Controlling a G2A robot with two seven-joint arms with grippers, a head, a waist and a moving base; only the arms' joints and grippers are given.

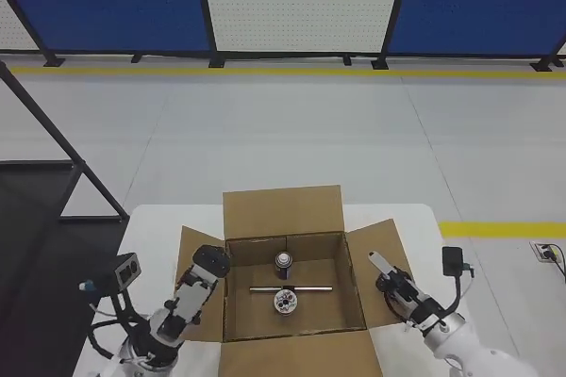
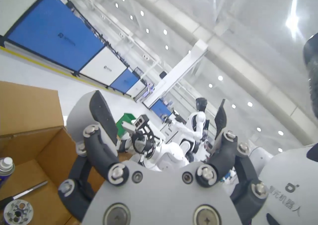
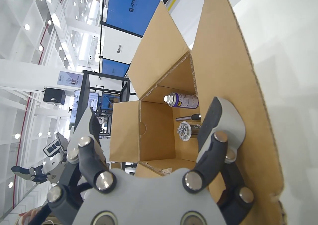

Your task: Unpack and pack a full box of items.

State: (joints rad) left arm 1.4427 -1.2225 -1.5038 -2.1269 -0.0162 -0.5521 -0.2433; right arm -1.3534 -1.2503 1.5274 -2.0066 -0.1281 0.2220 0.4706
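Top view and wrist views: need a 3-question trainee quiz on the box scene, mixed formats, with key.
1. Multiple choice: how many items lie in the cardboard box? A) two B) three C) five
2. True or false: the left gripper is shut on the spray can.
3. Short answer: which item lies between the spray can and the round metal part?

Key
1. B
2. False: it is open and holds nothing.
3. The rod.
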